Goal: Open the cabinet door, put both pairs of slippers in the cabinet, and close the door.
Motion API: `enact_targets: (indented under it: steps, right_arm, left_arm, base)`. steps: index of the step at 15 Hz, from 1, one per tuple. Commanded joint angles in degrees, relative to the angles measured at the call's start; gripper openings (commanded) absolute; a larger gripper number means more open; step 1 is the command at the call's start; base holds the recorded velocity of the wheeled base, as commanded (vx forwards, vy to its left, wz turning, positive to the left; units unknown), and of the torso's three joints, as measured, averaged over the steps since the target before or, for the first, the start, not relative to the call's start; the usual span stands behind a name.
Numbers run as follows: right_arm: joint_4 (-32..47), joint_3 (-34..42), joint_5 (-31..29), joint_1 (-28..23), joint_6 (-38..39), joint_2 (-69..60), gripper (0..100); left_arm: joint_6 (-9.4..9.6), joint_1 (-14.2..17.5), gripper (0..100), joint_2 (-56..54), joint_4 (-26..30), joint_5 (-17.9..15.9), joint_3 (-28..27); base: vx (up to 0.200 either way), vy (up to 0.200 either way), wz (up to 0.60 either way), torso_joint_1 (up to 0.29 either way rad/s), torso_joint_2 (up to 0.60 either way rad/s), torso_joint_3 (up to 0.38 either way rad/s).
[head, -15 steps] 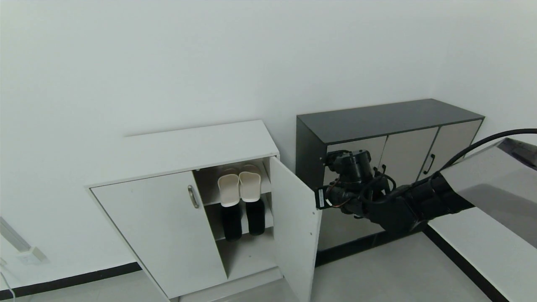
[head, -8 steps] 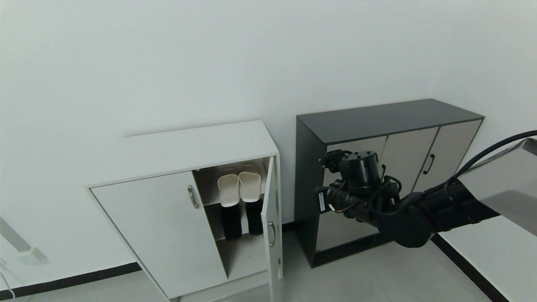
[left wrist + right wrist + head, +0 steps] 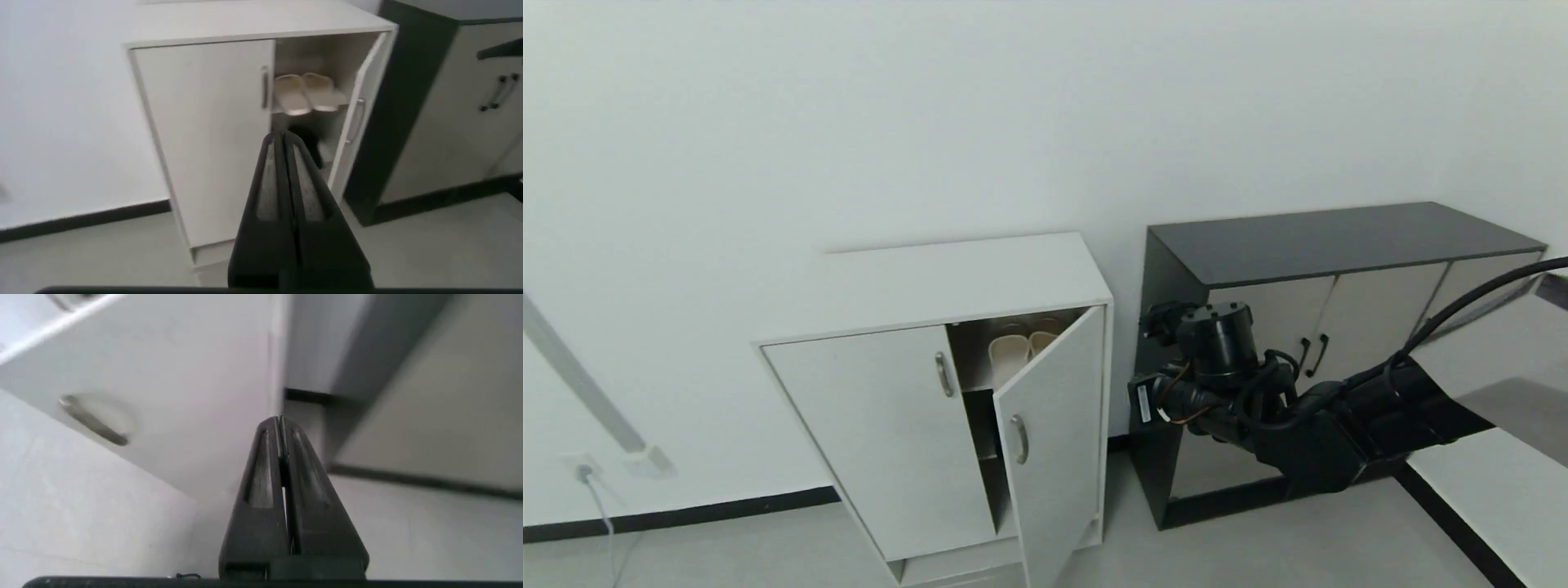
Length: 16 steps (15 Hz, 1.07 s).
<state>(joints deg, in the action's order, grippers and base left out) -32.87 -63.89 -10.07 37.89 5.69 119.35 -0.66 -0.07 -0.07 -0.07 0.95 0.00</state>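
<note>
Inside, on the upper shelf of the white cabinet (image 3: 947, 282), near the middle of the head view: pair of beige slippers (image 3: 1011, 358), side by side, partly hidden by the door. Clearer in the left wrist view (image 3: 309, 91), upper centre, soles flat on the shelf. Below them something dark, mostly behind the gripper; cannot tell what.

Right-hand cabinet door (image 3: 1054, 445) ajar, hinged at the cabinet's right edge, free edge swung outward and covering much of the opening. Carries a metal handle (image 3: 1018, 438) near that free edge. Left-hand door (image 3: 882, 441) shut flat, with its own handle (image 3: 943, 374) at the upper right corner.

Right gripper (image 3: 281, 425) in the centre of the right wrist view, fingers pressed together with nothing between them, tip pointing at the face of the ajar door, the handle to its upper left. Cannot tell whether touching the door. Right arm (image 3: 1307, 441) low on the right of the head view, reaching leftward, wrist beside the cabinet's right side.

Left gripper (image 3: 283, 137) in the lower centre of the left wrist view, fingers likewise closed on nothing, well apart from the cabinet and aimed at the opening.

Just right of the white cabinet: dark cabinet (image 3: 1339, 237) with grey doors, all shut. Behind both, plain white wall (image 3: 1013, 122) with a black baseboard (image 3: 686, 514). At lower left, wall socket (image 3: 582, 471) with a cable hanging down, and a slanting white conduit (image 3: 580, 384). Grey floor (image 3: 1258, 547) along the bottom.
</note>
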Motion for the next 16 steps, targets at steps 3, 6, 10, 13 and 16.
enact_targets:
  steps: [3, 6, 10, 13, 16]
  right_arm:
    - [-0.2, 0.4, 0.3, 0.1, 0.1, -0.1, 0]
    - [-3.7, 2.9, 1.8, 0.1, -0.1, -0.2, 0]
    - [-12.2, 10.6, 7.9, 0.0, -1.1, -0.9, 0]
    - [-20.3, 18.5, 13.1, -0.4, -1.9, -1.5, 0]
    - [-24.2, 23.0, 13.3, -0.4, -1.9, -1.3, 0]
  left_arm:
    - [-0.04, 0.0, 0, 0.1, 0.0, 0.0, 0.0]
    - [-0.13, 0.0, 0, 0.1, 0.0, 0.0, 0.0]
    - [-0.13, 0.0, 0, 0.1, 0.0, 0.0, 0.0]
    - [-0.04, 0.1, 0, 0.1, 0.0, 0.0, 0.0]
    - [-0.04, 0.1, 0, 0.1, 0.0, 0.0, 0.0]
  base:
    - [0.000, 0.000, 0.60, -0.001, 0.00, 0.001]
    - [0.000, 0.000, 0.20, 0.001, 0.00, -0.001]
    - [0.000, 0.000, 0.00, 0.000, 0.00, 0.000]
    - [0.000, 0.000, 0.00, 0.000, 0.00, 0.000]
    - [0.000, 0.000, 0.00, 0.000, 0.00, 0.000]
